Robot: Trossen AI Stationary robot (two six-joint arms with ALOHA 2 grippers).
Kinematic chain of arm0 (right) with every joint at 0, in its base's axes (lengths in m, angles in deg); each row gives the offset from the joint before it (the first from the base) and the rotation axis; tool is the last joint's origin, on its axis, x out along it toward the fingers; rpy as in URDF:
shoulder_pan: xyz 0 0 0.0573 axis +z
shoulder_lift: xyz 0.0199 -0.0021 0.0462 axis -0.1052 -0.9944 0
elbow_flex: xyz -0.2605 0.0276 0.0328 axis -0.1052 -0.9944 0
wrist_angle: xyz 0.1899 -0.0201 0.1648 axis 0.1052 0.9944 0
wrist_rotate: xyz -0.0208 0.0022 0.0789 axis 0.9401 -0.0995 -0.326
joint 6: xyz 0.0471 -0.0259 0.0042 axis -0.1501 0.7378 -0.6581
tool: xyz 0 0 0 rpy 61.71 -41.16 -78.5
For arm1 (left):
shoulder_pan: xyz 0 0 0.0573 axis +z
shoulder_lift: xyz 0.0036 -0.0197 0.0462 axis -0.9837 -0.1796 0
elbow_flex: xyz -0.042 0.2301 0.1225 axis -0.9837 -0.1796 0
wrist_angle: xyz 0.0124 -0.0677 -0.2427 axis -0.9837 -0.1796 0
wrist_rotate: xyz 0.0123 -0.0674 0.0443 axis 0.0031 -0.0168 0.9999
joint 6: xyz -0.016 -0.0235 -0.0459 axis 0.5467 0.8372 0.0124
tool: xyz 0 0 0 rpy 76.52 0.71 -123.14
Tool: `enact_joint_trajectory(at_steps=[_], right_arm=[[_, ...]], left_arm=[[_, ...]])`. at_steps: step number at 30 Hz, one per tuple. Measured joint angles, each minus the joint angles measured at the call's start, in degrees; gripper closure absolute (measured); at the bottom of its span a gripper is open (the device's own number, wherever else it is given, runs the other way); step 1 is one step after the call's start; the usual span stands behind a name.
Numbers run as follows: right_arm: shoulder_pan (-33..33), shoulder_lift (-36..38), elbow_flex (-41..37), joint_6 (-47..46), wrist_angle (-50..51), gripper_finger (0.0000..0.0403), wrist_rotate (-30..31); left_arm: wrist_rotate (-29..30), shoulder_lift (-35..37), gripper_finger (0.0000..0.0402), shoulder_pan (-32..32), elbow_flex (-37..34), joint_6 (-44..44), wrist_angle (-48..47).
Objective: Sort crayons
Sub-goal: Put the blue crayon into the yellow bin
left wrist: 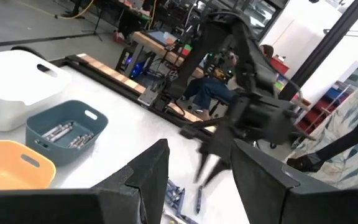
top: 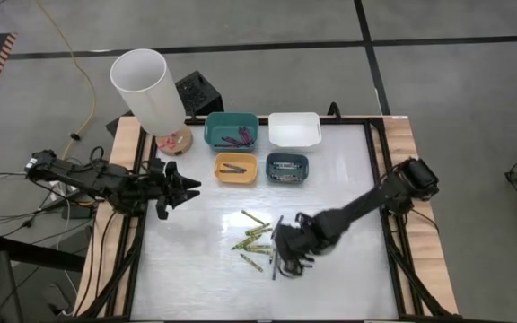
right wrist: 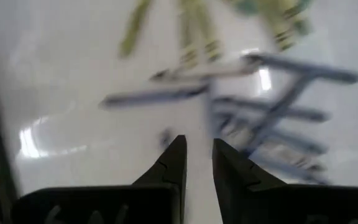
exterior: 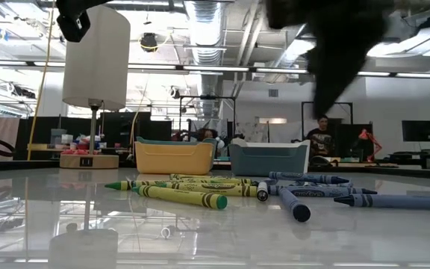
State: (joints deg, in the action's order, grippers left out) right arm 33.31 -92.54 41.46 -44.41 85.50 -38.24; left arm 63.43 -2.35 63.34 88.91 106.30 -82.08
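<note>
No label reads clearly; yellow-green crayons (top: 253, 235) lie fanned mid-frame, blue crayons (exterior: 316, 189) crosswise under right gripper (right wrist: 198, 163), jaws slightly parted, empty.

It was a robotics lab or workshop, open-plan and industrial; bare ducts (exterior: 204, 22) and strip lights (exterior: 222, 69) ran overhead; workbenches (exterior: 73, 153) crowded with gear stood beyond the white table (top: 330, 269); a person (exterior: 321, 138) sat at a far desk by a monitor (exterior: 420, 131); cables (top: 79, 81) trailed over a grey tiled floor (top: 456, 81) marked with dark tape lines.
</note>
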Motion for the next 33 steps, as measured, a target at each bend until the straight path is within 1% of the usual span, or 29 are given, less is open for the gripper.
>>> enact_joint_trajectory(at_steps=[4, 8, 13, 18, 21, 24, 28, 33], right_arm=[[4.7, 0.0, -0.4, -0.1, -0.4, 0.0330, 0.8], [7.1, 0.0, -1.9, -2.2, -0.7, 0.0330, 1.6], [7.9, 0.0, -4.1, -4.5, -1.9, 0.0330, 1.7], [7.6, 0.0, -5.6, -4.0, -3.4, 0.0327, 1.7], [7.1, 0.0, -6.6, -3.8, -5.3, 0.0314, 1.7], [6.7, 0.0, -7.0, -2.9, -7.0, 0.0292, 1.7], [5.9, 0.0, -7.7, -1.3, -7.1, 0.0266, 1.5], [5.4, 0.0, -9.6, 0.1, -8.9, 0.0253, 1.5]], left_arm=[[0.0, 0.0, 0.0242, 0.0, 0.0, 0.0, -0.2], [0.0, 0.0, 0.0242, 0.0, 0.0, 0.0, -0.3], [0.1, 0.0, 0.0242, 0.0, 0.0, 0.0, -0.3], [1.1, -0.3, 0.0242, 0.0, 0.0, 0.1, -0.4], [1.8, -0.8, 0.0242, 0.0, 0.0, 0.1, -0.4], [1.8, -1.7, 0.0242, 0.0, 0.0, 0.5, -0.4], [1.8, -3.0, 0.0242, 0.0, 0.0, 1.6, -0.4], [1.8, -4.6, 0.0242, 0.0, 0.0, 2.2, -0.4]])
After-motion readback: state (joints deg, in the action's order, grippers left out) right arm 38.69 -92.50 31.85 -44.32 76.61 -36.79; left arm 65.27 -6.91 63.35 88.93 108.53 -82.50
